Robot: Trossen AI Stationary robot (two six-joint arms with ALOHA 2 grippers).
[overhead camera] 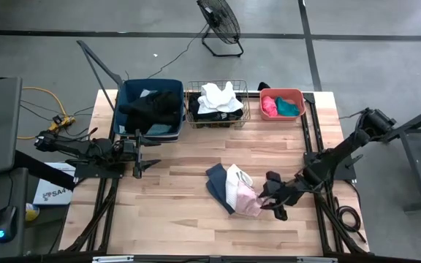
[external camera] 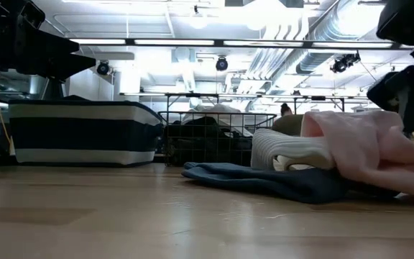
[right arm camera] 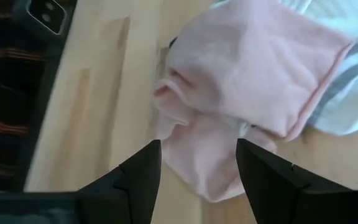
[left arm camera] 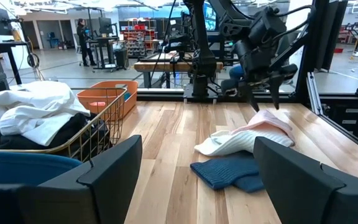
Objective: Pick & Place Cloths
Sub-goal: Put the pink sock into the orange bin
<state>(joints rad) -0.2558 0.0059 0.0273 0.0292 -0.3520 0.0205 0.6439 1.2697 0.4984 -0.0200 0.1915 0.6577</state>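
Observation:
A small pile of cloths lies on the table right of centre: a slate grey-blue one (overhead camera: 217, 187), a white one (overhead camera: 236, 177) and a pale pink one (overhead camera: 248, 201) on top. My right gripper (overhead camera: 272, 202) hangs open just above the pink cloth (right arm camera: 241, 68), fingers pointing down and standing apart from it (left arm camera: 267, 121). My left gripper (overhead camera: 143, 155) waits open near the table's left side, in front of the blue tub. In the low view the pink cloth (external camera: 369, 147) rests on the white (external camera: 279, 151) and grey-blue (external camera: 279, 181) ones.
Along the far edge stand a blue tub (overhead camera: 126, 98) holding black cloth, a wire basket (overhead camera: 245, 109) holding white and black cloths, and a coral tub (overhead camera: 298, 93) with bright pink and teal cloths. Bare wood lies near and left of the pile. A fan stands beyond the table.

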